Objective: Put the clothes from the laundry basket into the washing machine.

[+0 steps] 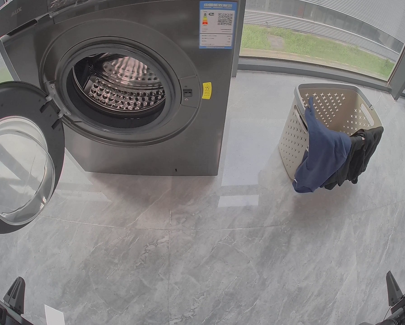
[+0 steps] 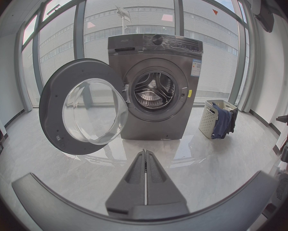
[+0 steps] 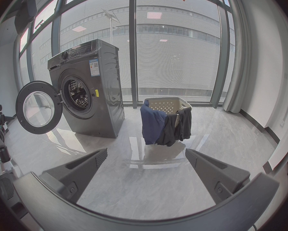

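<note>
**Washer door open to the left, basket off to the right, both grippers low and holding nothing**

- The grey front-loading washing machine stands against the glass window wall. Its round glass-centred door is swung fully out on the left hinge and juts toward the robot's left side. The steel drum is exposed.
- The beige perforated plastic laundry basket sits on the floor to the machine's right, apart from it and close to the window frame.
- A dark blue garment hangs over the basket's near rim and down its outer wall. A black garment hangs just beside it, touching it.
- A broad stretch of grey marble-look tile floor runs between machine, basket and arms.
- A small white slip lies on the floor near the left arm.
- The left gripper faces the machine, fingers pressed together, nothing between them.
- The right gripper faces the basket, fingers spread wide, nothing held.
- A pale curtain hangs to the basket's right.
</note>
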Robot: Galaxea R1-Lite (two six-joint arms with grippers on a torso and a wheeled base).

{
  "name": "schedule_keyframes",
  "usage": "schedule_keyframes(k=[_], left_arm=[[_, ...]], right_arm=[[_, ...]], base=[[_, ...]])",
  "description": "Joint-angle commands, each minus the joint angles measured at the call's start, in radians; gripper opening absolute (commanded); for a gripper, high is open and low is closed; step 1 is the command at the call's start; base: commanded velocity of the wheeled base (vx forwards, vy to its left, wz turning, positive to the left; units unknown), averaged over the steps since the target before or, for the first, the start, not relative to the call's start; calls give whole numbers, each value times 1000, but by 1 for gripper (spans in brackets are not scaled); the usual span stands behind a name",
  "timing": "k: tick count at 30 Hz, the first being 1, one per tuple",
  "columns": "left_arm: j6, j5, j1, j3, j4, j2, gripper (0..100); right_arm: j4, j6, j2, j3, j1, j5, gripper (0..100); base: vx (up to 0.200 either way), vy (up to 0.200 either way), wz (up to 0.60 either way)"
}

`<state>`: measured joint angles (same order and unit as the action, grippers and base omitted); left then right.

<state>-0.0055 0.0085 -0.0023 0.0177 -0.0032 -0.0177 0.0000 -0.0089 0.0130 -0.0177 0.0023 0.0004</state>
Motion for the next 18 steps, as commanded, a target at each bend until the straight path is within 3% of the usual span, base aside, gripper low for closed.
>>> schedule_keyframes(k=[1,14,18], left_arm=[[10,-5,2,-18,0,18,0],[1,-2,1,-18,2,18,0],[1,-2,-1,-18,2,18,0]], right_arm=[[0,0,-4,16,1,0,100],[0,0,-4,16,1,1,100],[0,0,-4,16,1,0,100]], base=[[0,-200,0],[0,-15,0],[0,-200,0]])
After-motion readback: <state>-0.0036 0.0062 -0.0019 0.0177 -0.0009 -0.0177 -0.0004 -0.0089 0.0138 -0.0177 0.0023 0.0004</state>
